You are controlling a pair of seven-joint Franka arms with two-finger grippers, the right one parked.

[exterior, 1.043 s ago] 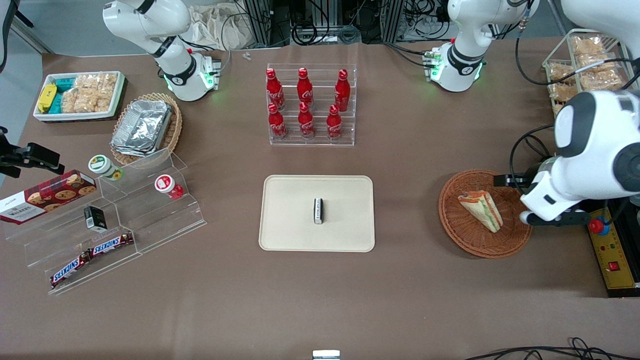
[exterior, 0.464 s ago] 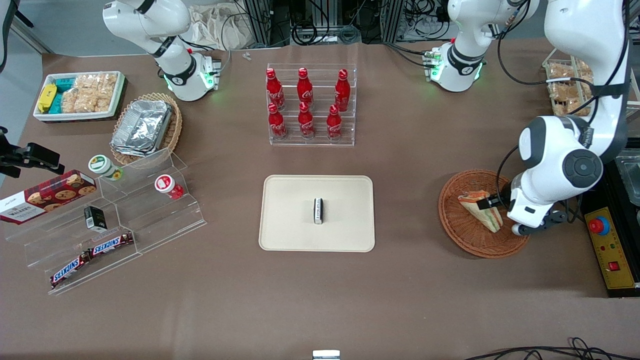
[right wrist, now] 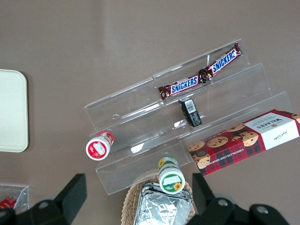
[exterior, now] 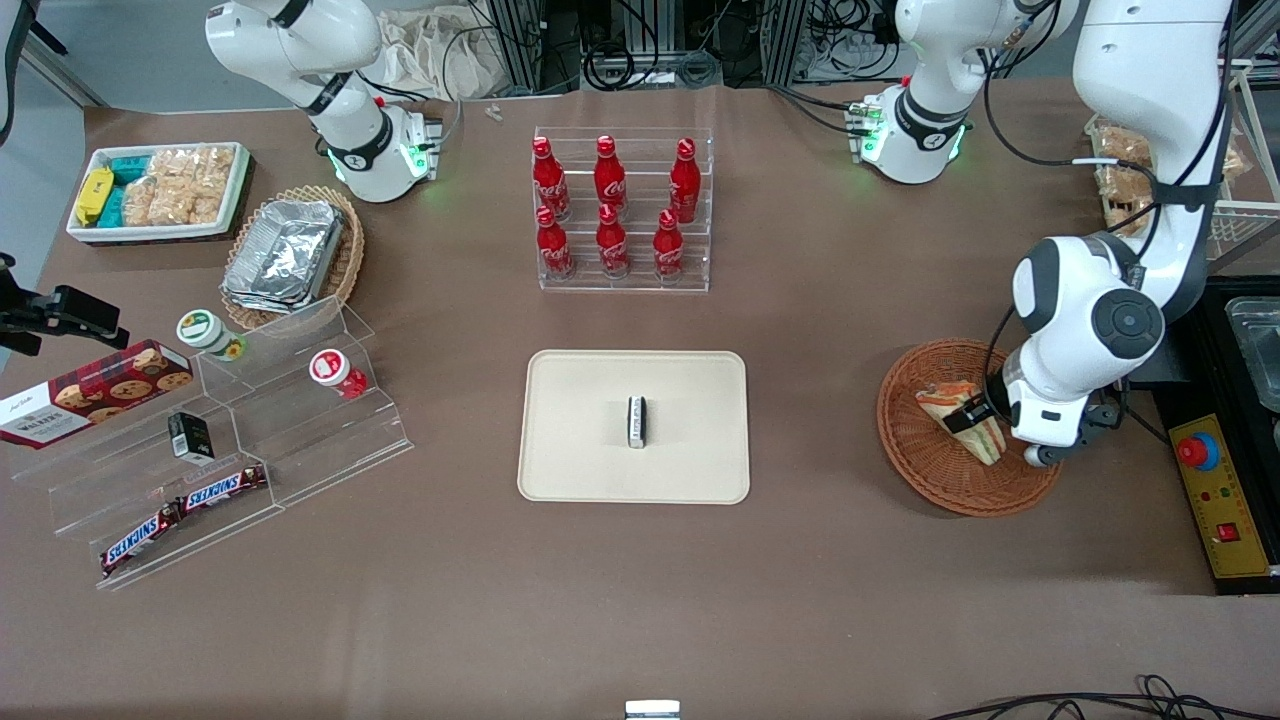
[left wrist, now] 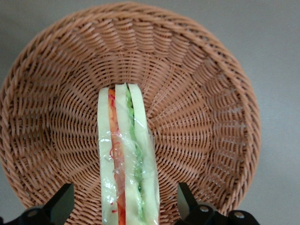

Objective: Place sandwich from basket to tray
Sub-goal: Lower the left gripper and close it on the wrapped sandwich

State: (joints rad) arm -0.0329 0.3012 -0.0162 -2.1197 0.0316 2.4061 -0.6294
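Gripper (left wrist: pixel 123 205) hovered low over basket (exterior: pixel 915 450), fingers spread wide, one each side of sandwich (left wrist: pixel 126 154), not touching; fingertips cut off at frame edge. Sandwich lay inside basket, near worktop's working-arm end, partly hidden by arm in front view. Tray (exterior: pixel 580 440) at worktop centre held small dark block (exterior: pixel 636 421).

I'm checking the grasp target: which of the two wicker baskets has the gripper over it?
The reddish-brown basket holding the sandwich, toward the working arm's end. The gripper hangs open over it, fingers either side of the wedge. The paler basket holds foil containers.
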